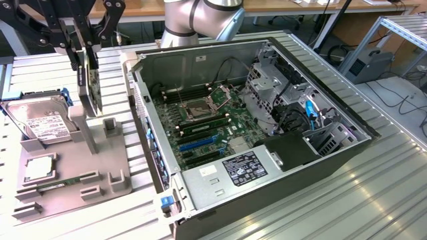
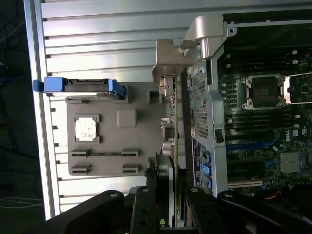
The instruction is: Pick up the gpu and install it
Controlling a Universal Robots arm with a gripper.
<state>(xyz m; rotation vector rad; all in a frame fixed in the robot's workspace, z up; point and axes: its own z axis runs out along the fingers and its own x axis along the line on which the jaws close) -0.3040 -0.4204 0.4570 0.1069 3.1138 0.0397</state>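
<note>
The gpu (image 1: 89, 82) is a thin dark card held upright on its edge above the grey holder tray (image 1: 67, 192), close to the tray's tall post (image 1: 81, 125). My gripper (image 1: 85, 42) grips its upper edge from above, fingers shut on the card. In the wrist view the gpu (image 2: 173, 122) appears edge-on, running away from my gripper (image 2: 170, 197), between the tray and the case's side wall. The open computer case (image 1: 320, 165) lies to the exterior view's right of the card, with its motherboard (image 1: 207, 125) and blue expansion slots (image 1: 197, 145) exposed.
A silver hard drive (image 1: 40, 122) in a blue caddy stands at the tray's left. A cpu (image 1: 39, 169) and a green memory stick (image 1: 57, 184) lie on the tray. The drive cage (image 1: 270, 92) and cables fill the case's right half. The ribbed metal table (image 1: 373, 200) surrounds everything.
</note>
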